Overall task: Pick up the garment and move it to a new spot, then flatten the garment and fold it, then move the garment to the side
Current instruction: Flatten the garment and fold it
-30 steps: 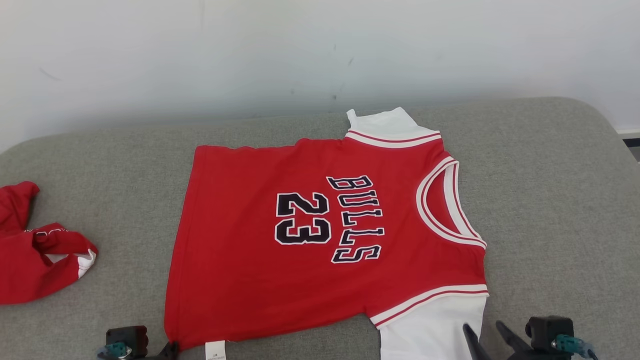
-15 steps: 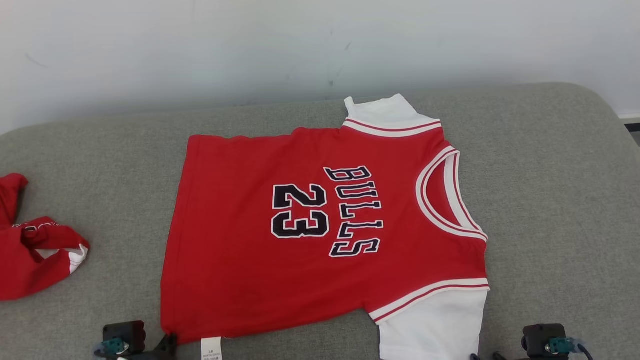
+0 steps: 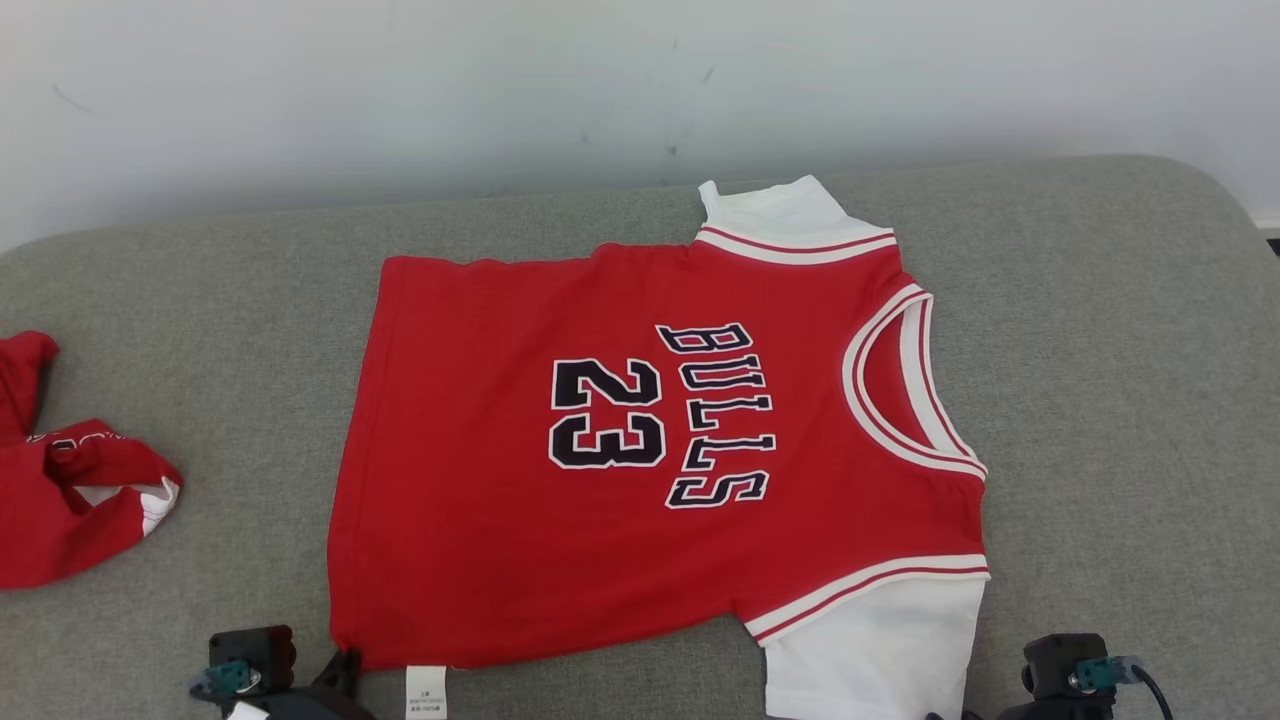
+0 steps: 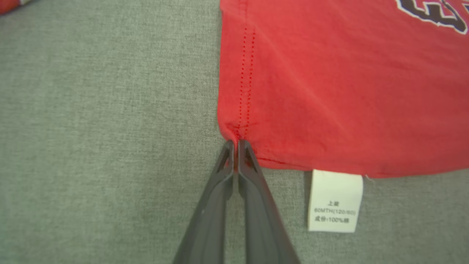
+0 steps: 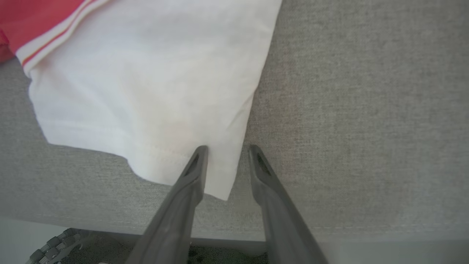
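Note:
The garment (image 3: 640, 450), a red jersey with "BULLS 23" and white sleeves, lies flat on the grey padded surface (image 3: 1100, 400). My left gripper (image 4: 236, 143) is shut on the jersey's near hem corner, right at the side seam; it also shows in the head view (image 3: 345, 665). A white care label (image 4: 335, 200) hangs from the hem just beside it. My right gripper (image 5: 227, 148) is open, its fingers straddling the outer corner of the near white sleeve (image 5: 146, 91), one finger over the cloth and the other over the grey surface.
A second red garment (image 3: 70, 490) lies crumpled at the far left of the surface. A pale wall (image 3: 600, 80) runs behind. The surface's front edge (image 5: 366, 229) lies just under my right gripper, with floor below it.
The head camera has shifted a little. My right gripper's fingers, wide apart beside the white sleeve a second ago, have sunk to the bottom edge. The left grip holds as before.

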You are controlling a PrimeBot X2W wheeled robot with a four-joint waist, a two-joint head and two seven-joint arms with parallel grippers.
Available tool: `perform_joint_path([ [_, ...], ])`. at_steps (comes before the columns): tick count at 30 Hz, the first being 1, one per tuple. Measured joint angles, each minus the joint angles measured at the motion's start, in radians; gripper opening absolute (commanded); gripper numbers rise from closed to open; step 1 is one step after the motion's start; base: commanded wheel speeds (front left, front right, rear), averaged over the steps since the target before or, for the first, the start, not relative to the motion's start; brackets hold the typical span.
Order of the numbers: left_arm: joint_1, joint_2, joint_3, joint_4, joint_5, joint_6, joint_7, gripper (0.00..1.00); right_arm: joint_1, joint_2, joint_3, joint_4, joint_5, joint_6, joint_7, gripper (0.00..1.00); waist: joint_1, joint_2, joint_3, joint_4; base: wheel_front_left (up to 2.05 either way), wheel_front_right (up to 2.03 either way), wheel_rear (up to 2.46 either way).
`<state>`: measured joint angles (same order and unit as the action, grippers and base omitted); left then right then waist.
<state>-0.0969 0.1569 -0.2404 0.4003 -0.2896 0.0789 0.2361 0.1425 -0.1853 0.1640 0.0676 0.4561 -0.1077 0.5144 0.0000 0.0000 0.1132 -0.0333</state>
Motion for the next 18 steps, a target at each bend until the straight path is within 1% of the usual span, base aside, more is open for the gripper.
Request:
perform_joint_path([
  [1, 0.0, 0.0, 0.0, 0.0, 0.0, 0.0, 0.0, 0.0, 0.0, 0.001, 0.0, -0.003, 0.0, -0.003, 0.007, 0.5, 0.0, 0.0001, 0.001, 0.0, 0.0, 0.0, 0.0],
  [4, -0.001, 0.0, -0.001, 0.0, 0.0, 0.0, 0.0, 0.0, 0.0, 0.004, 0.0, -0.01, 0.0, -0.007, 0.024, 0.41, 0.0, 0.0, 0.003, 0.001, 0.0, 0.0, 0.0],
  [5, -0.002, 0.0, -0.001, 0.0, 0.0, 0.0, 0.0, 0.0, 0.0, 0.006, 0.0, -0.012, 0.0, -0.008, 0.03, 0.33, 0.0, 0.0, 0.004, 0.001, 0.0, 0.0, 0.0],
  [6, -0.003, 0.0, -0.001, 0.0, 0.0, 0.0, 0.0, 0.0, 0.0, 0.007, 0.0, -0.015, 0.0, -0.008, 0.035, 0.29, 0.0, 0.0, 0.005, 0.001, 0.0, 0.0, 0.0],
  [7, -0.005, 0.0, -0.001, 0.0, 0.0, 0.0, 0.0, 0.0, 0.0, 0.009, -0.001, -0.018, 0.0, -0.008, 0.041, 0.2, 0.0, 0.0, 0.006, 0.001, 0.0, 0.0, 0.0],
  [8, -0.008, 0.0, -0.002, 0.001, 0.0, 0.0, 0.0, 0.0, 0.0, 0.011, -0.001, -0.021, -0.001, -0.008, 0.042, 0.04, 0.0, 0.0, 0.007, 0.0, 0.0, 0.0, 0.0],
  [9, -0.01, 0.0, -0.002, 0.001, 0.0, 0.0, 0.0, 0.0, 0.0, 0.013, -0.001, -0.026, -0.001, -0.008, 0.049, 0.0, 0.0, 0.0, 0.008, 0.0, 0.0, 0.0, 0.0],
  [14, -0.011, 0.0, -0.001, -0.001, 0.0, -0.001, -0.001, 0.0, 0.005, 0.018, -0.02, -0.057, -0.001, -0.011, 0.059, 0.0, 0.0, 0.0001, 0.011, -0.001, 0.0, 0.0, 0.0],
  [18, -0.011, 0.0, 0.005, -0.018, -0.004, -0.001, -0.012, 0.0, 0.025, 0.019, -0.053, -0.114, 0.012, -0.015, 0.058, 0.0, 0.0001, 0.0002, 0.01, -0.003, 0.0, 0.0, 0.0],
])
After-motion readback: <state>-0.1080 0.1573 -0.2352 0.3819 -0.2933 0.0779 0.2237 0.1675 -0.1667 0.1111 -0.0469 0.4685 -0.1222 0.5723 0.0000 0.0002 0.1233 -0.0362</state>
